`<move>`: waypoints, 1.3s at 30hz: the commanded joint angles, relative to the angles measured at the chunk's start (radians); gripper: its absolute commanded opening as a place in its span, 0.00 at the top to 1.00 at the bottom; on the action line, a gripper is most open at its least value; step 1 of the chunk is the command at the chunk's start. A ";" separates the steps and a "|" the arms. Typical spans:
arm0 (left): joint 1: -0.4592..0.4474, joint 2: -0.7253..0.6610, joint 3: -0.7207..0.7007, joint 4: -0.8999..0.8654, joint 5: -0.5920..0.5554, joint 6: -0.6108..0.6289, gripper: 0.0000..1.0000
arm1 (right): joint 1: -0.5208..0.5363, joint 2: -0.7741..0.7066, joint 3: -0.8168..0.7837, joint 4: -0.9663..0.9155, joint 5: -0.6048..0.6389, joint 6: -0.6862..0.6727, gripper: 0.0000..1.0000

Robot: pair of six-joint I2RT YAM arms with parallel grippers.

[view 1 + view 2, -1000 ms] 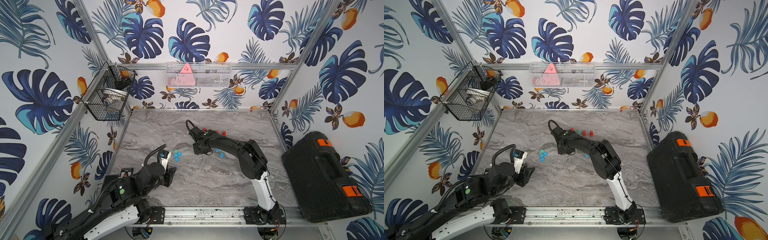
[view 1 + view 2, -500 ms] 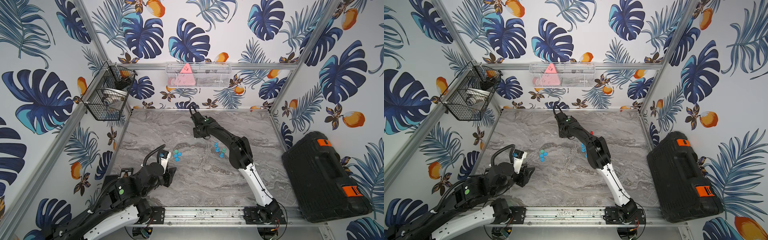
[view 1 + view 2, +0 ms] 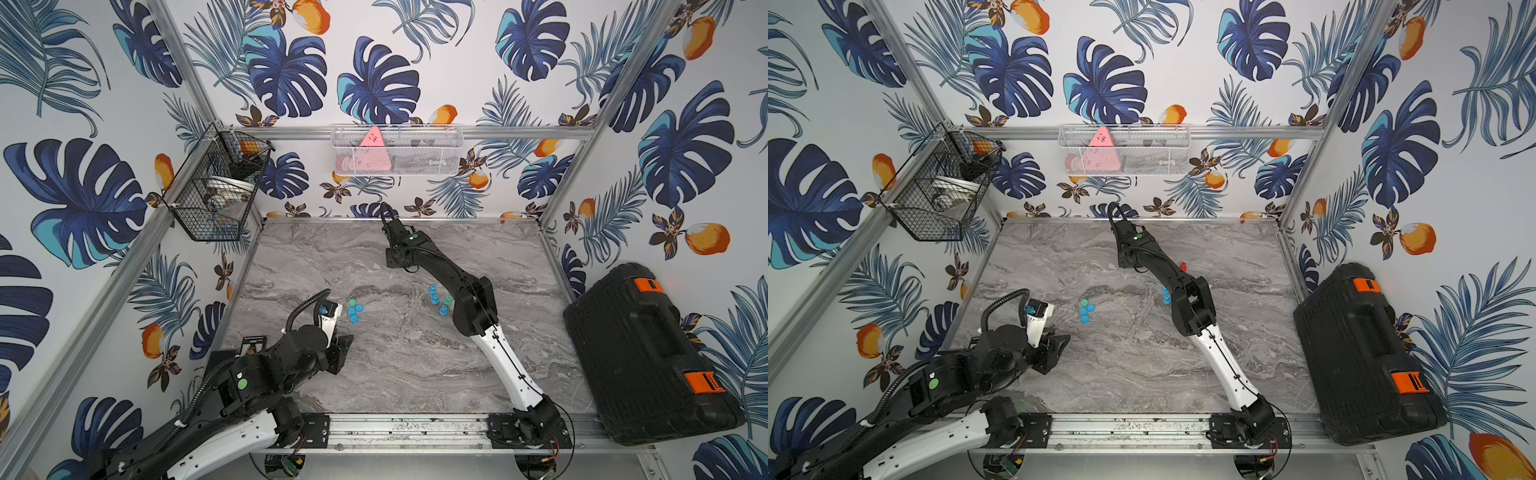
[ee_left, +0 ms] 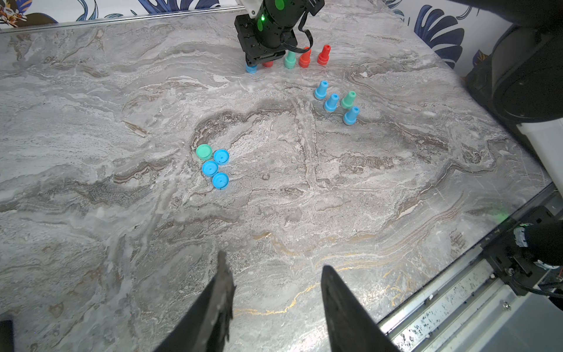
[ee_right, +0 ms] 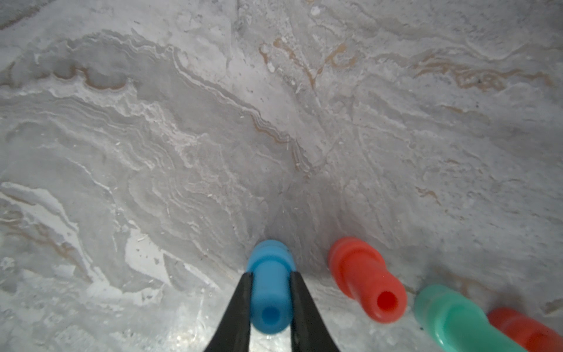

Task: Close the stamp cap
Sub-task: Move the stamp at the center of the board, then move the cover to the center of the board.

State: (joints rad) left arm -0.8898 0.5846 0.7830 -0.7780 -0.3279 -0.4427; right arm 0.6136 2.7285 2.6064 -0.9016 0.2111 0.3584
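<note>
Since the right arm (image 3: 440, 270) has swung from mid-table to the far side, we judge this stamp finished: the right gripper (image 5: 271, 274) pinches the blue stamp (image 5: 269, 259) beside a red stamp (image 5: 362, 274); the left gripper (image 4: 274, 262) hangs parted, empty; four loose caps (image 4: 210, 168) wait.

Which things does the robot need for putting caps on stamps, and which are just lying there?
Needed: right gripper, the blue stamp it holds, blue caps, green cap, four standing stamps.
Just lying about: black case, black wire basket, white basket, pink triangle.
</note>
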 commanded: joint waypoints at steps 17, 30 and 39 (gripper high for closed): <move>-0.002 0.011 0.000 0.021 -0.005 0.012 0.48 | 0.042 -0.125 -0.071 -0.149 0.009 -0.014 0.58; -0.002 0.017 0.001 0.016 -0.026 0.006 0.48 | 0.089 -0.456 -0.406 -0.086 0.018 0.013 0.56; -0.002 0.042 0.003 0.014 -0.033 0.001 0.48 | 0.110 -0.863 -0.861 0.006 0.045 0.049 0.55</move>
State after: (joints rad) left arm -0.8902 0.6209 0.7830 -0.7780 -0.3435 -0.4431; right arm 0.7204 1.9526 1.8252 -0.9401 0.2325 0.3828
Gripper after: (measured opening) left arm 0.521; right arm 0.454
